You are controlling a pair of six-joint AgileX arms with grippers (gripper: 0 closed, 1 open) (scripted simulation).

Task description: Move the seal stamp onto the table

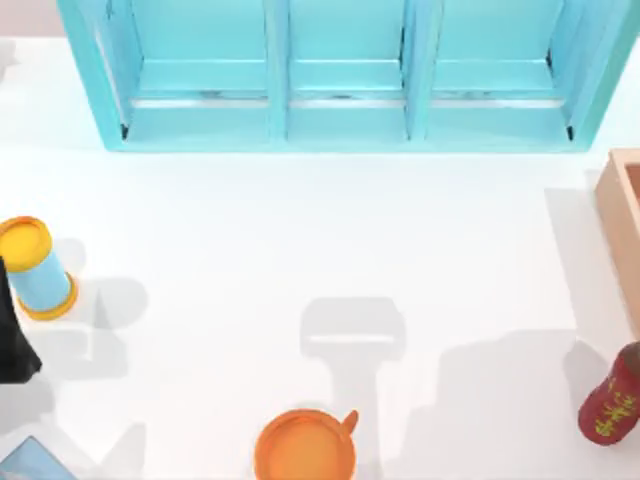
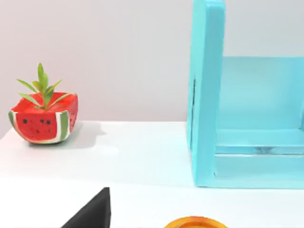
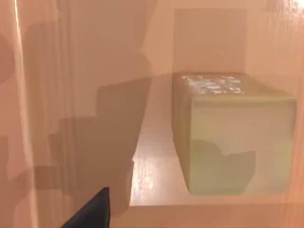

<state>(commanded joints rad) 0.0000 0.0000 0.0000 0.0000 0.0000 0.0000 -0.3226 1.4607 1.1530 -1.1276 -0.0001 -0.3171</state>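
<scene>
The seal stamp [image 3: 237,137] is a khaki-green block with a pale mark on its upper face. In the right wrist view it rests on the floor of a light-wood box [image 3: 71,95], close to the box's walls. A black part of my right gripper [image 3: 92,211] shows at that picture's lower edge, apart from the stamp. The white table [image 1: 250,250] spreads across the top view. My left arm [image 1: 12,335] sits at the table's left edge, and a black part of its gripper [image 2: 92,213] shows in the left wrist view.
A turquoise shelf cabinet [image 1: 340,80] lines the back. The light-wood box [image 1: 622,225] stands at the right edge, with a red bottle [image 1: 612,400] in front of it. An orange cup [image 1: 305,445] sits front centre, a yellow-and-blue can [image 1: 35,268] at left, and a watermelon planter [image 2: 43,118] beside the cabinet.
</scene>
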